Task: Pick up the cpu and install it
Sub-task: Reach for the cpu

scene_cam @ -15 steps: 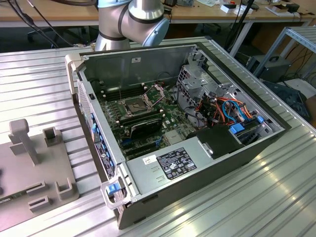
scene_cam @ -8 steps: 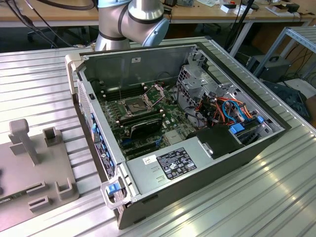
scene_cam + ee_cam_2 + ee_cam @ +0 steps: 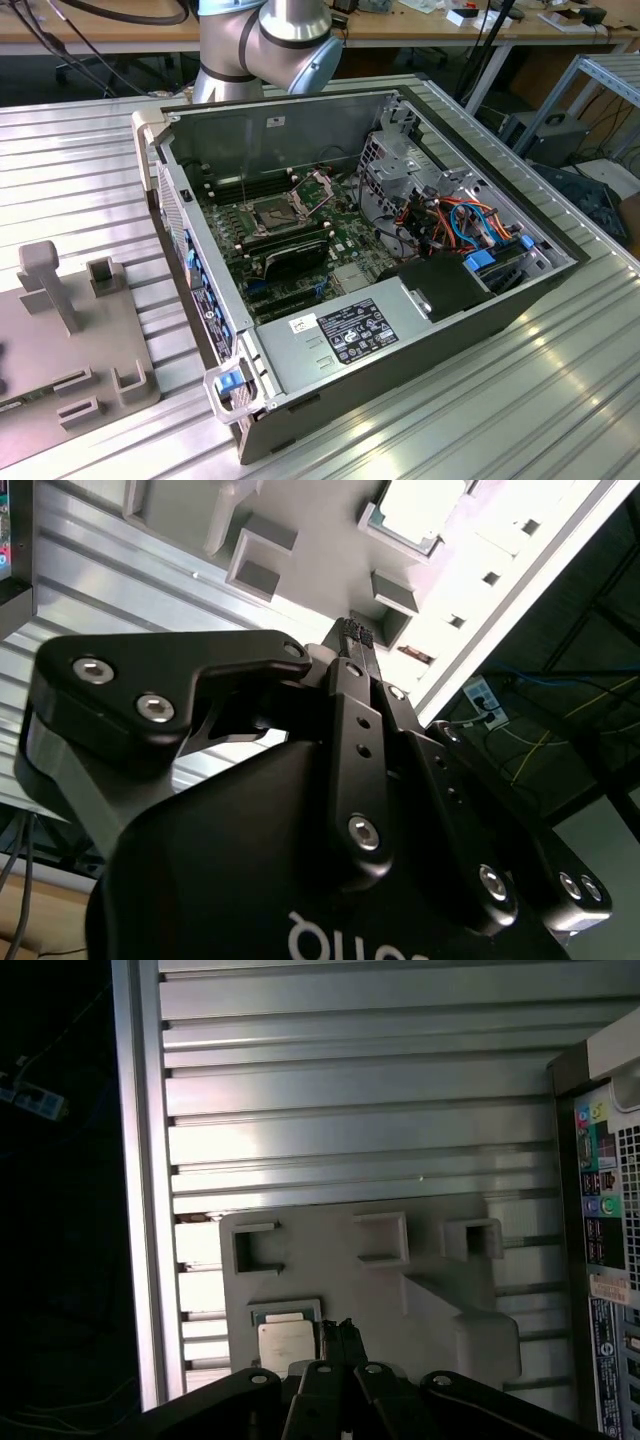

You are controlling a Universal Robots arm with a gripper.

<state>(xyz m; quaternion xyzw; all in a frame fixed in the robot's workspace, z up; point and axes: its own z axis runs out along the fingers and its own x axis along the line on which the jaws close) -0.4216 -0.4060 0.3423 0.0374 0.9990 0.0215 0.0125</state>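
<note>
here the pincer (image 3: 341, 1330), closed on nothing, hangs near the cpu (image 3: 284, 1346) in its grey holder (image 3: 420, 1280).

Matte black pincer (image 3: 355, 632), its linked bars studded with silver socket-head screws, white lettering behind them; the arm (image 3: 268, 45) is rounded silver-grey with a pale blue cap.

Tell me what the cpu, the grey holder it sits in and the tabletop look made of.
The cpu: dull silver-grey metal top, softly reflective, with a greenish rim. The grey holder: probably moulded or printed plastic, matte and uniform, with blocky raised tabs. The tabletop: likely aluminium profile, ribbed, with a brushed sheen and bright glare.
</note>
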